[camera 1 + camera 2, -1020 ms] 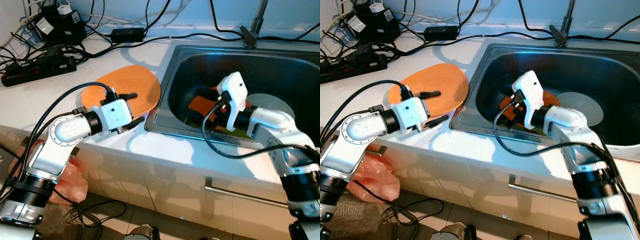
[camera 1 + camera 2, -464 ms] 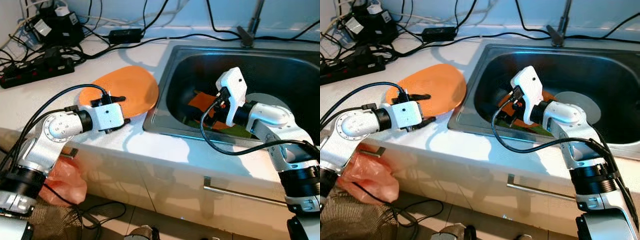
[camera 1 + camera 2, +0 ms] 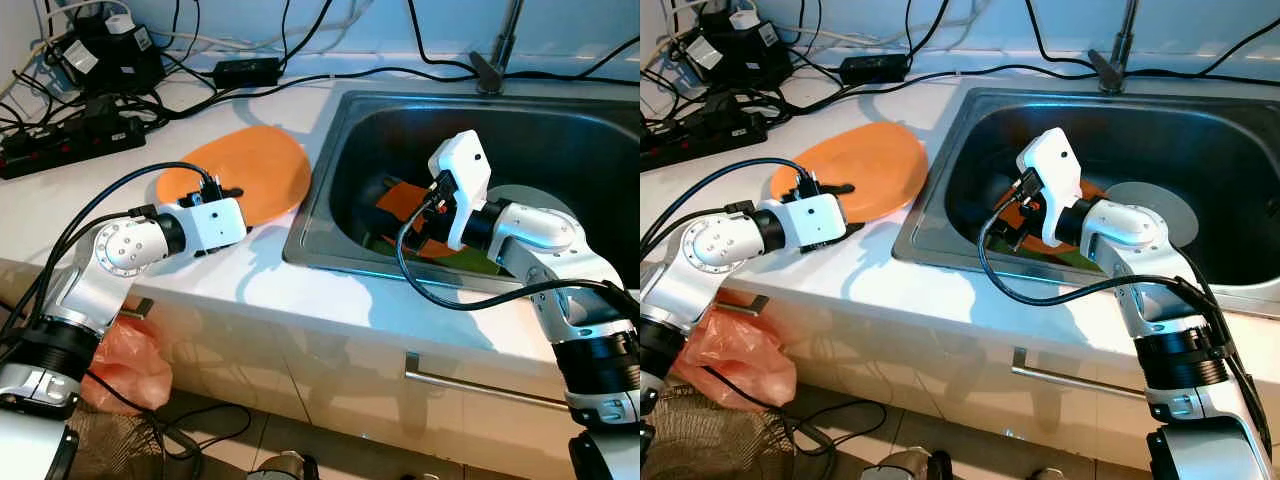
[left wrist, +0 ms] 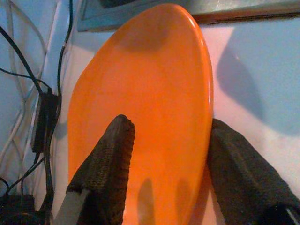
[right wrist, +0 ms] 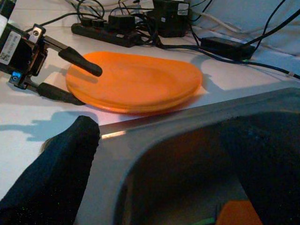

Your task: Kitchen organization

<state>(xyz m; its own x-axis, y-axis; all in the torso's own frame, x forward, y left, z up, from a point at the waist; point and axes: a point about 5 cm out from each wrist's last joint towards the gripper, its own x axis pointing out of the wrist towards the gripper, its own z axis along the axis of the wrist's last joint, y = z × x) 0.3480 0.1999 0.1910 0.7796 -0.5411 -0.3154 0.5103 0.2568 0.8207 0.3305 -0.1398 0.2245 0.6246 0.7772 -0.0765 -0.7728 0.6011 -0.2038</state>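
Our left gripper [image 3: 226,212] straddles the near rim of the orange plate [image 3: 255,172] on the white counter [image 3: 70,190], 1 finger above, 1 below. Farther right, our right gripper [image 5: 164,183] hangs spread above the sink [image 3: 560,135].

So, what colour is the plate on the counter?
Orange; the plate shows best in the left wrist view.

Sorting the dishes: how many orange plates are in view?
1 for certain: the orange plate lies on the counter left of the sink, the left gripper open around its rim. The right wrist view hints at a second stacked beneath it.
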